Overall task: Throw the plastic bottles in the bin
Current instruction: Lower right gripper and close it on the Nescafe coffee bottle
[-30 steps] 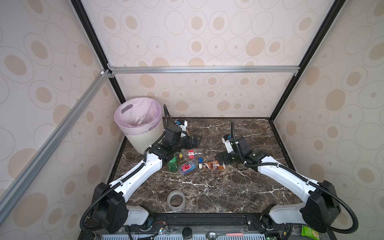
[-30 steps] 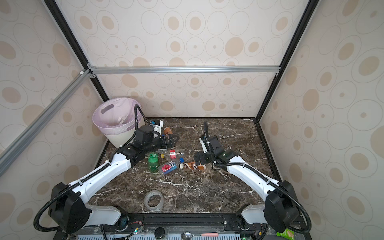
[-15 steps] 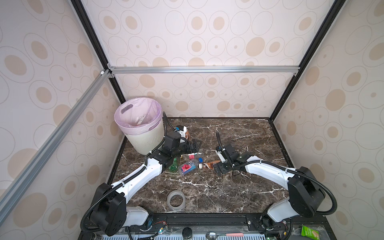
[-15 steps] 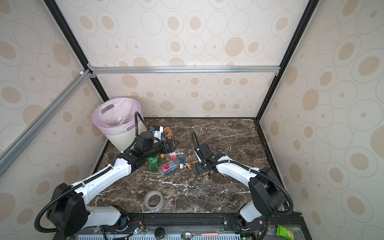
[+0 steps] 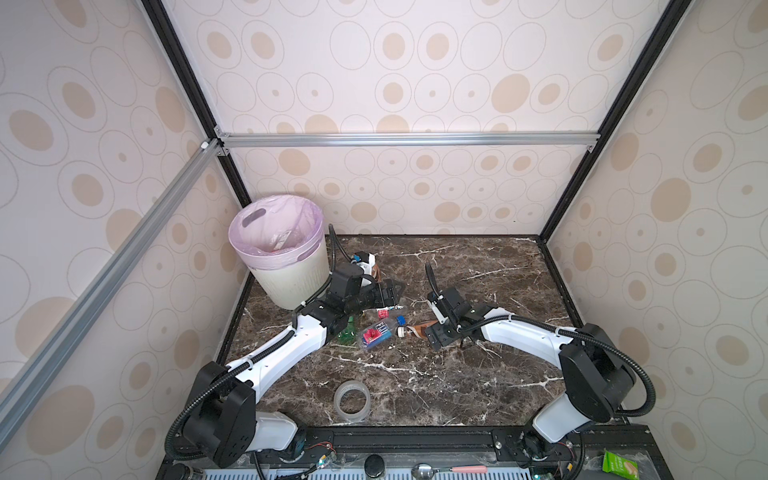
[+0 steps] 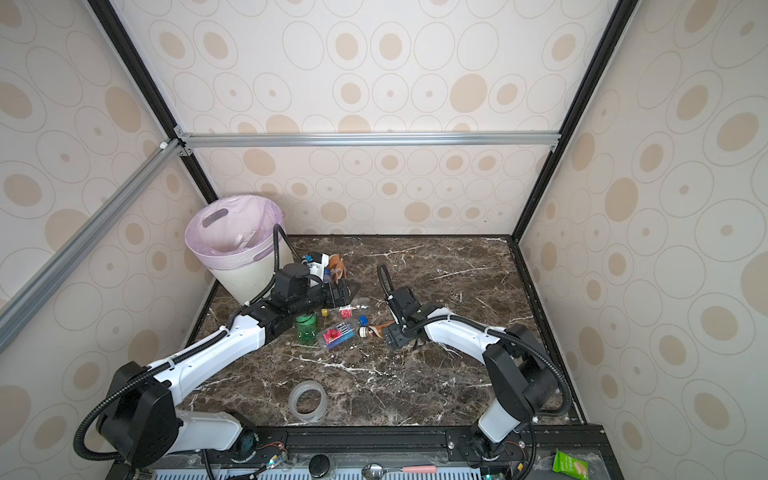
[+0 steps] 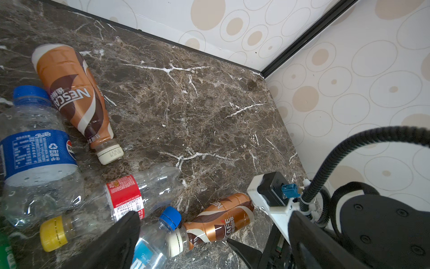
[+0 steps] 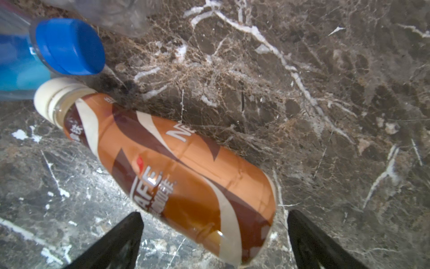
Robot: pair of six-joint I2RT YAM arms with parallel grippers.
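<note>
**Open right gripper straddling a fallen Nescafé bottle**

The right gripper has its jaws spread wide on either side of the base end of a Nescafé bottle. The bottle lies on its side near the middle of the marble tabletop, well apart from the bin in the far left corner.

The left gripper is also wide open and empty. It hovers above the main cluster:
- a Pepsi-labelled bottle
- a red-labelled bottle with a yellow cap
- a blue-capped bottle
- a second Nescafé bottle

A green bottle shows beside the left forearm in a top view.

Handling, as judged: the bottle is probably light and thin-walled and would yield under a squeeze. Its glossy sleeve looks slippery, and its round body will roll. The straight mid-body offers the surest hold, rather than the tapering neck.

Not resolved:
- whether either finger touches the sleeve
- whether liquid remains inside, since the sleeve is opaque
- how many bottles the left arm covers beside the bin
- what lies inside the bin

A tape ring sits apart at the front.
</note>
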